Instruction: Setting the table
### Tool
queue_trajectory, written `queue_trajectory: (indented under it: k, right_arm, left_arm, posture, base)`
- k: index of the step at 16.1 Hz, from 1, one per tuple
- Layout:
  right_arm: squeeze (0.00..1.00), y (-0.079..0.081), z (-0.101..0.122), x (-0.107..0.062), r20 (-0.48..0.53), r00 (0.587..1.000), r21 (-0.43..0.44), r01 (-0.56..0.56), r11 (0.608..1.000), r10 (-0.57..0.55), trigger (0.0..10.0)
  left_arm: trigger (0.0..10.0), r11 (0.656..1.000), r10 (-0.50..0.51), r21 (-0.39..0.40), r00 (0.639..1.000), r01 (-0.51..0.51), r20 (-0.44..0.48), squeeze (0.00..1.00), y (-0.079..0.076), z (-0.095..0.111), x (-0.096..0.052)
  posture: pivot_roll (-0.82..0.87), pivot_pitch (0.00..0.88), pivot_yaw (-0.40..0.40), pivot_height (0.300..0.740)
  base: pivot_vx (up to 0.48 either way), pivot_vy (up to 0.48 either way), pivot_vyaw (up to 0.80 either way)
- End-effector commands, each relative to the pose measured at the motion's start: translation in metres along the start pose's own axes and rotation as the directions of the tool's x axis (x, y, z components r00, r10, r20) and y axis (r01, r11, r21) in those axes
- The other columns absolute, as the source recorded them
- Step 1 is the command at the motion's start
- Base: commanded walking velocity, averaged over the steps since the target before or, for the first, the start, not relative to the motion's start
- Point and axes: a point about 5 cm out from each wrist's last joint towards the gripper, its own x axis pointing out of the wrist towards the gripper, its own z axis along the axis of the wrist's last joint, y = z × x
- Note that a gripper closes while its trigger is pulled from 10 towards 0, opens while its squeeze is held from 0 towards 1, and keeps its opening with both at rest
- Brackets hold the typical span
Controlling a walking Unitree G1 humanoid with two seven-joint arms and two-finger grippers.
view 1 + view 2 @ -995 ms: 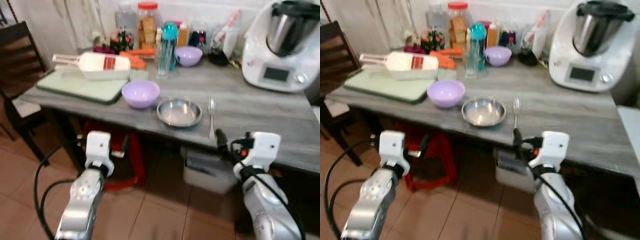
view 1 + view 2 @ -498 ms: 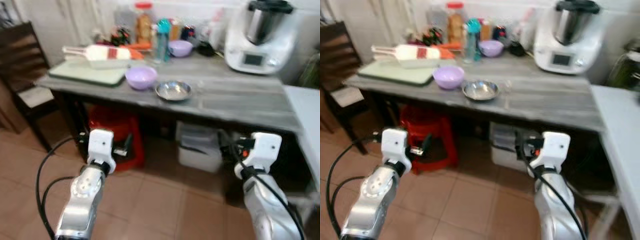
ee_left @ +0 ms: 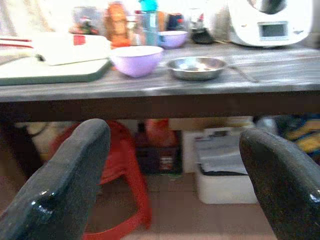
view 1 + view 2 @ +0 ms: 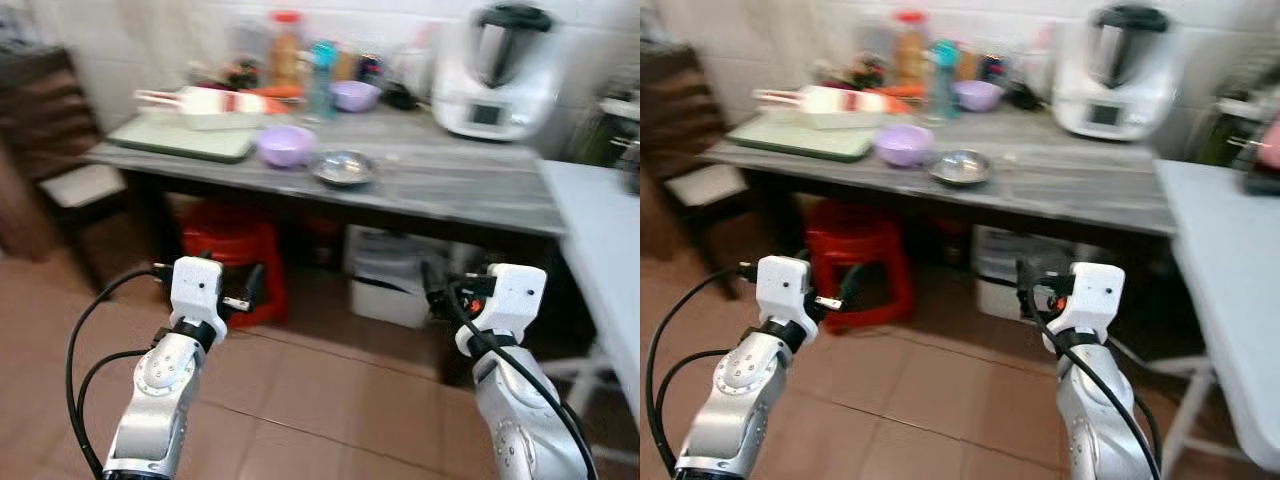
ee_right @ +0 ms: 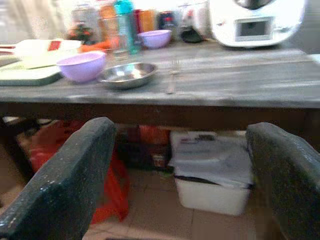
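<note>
A grey wooden table (image 4: 470, 190) stands some way ahead. On it a purple bowl (image 4: 287, 146) sits beside a shallow steel dish (image 4: 344, 168), and a fork (image 5: 172, 80) lies just past the dish. A second purple bowl (image 4: 355, 95) stands at the back among bottles. My left gripper (image 3: 175, 165) and right gripper (image 5: 185, 165) are both open and empty. They are held at about table height, well short of the table's front edge.
A white kitchen machine (image 4: 495, 70) stands at the table's back right. A green cutting board (image 4: 180, 142) carries a white container (image 4: 215, 105). Below the table are a red stool (image 4: 232, 250) and a white box (image 4: 400, 290). A dark chair (image 4: 60, 140) stands left, a white table (image 4: 600, 250) right.
The camera has backed away from the grey table, which now looks smaller and farther off. A white table has come into view at right. Both grippers stay open.
</note>
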Motion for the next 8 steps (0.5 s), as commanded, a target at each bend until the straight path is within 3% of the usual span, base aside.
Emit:
queue_trajectory:
  k: [1, 8]
  right_arm:
    - [0.0, -0.002, 0.0035, 0.0016, 0.01, 1.0, 0.0, 0.0, 1.0, 0.0, 10.0]
    - [0.0, 0.0008, 0.0026, 0.0021, 0.007, 1.0, 0.006, -0.012, 1.0, 0.012, 10.0]
  left_arm:
    - [10.0, 1.0, -0.03, -0.004, 0.999, 0.03, 0.016, 0.0, -0.0048, 0.0041, 0.0031]
    - [10.0, 0.999, -0.037, -0.021, 0.999, 0.037, 0.014, 0.0, -0.008, 0.0032, 0.0037]
  posture:
    - [-0.03, 0.0, -0.015, 0.74]
    - [-0.03, 0.0, -0.017, 0.74]
  base:
    - [0.0, -0.315, 0.0]
    - [0.0, -0.336, 0.0]
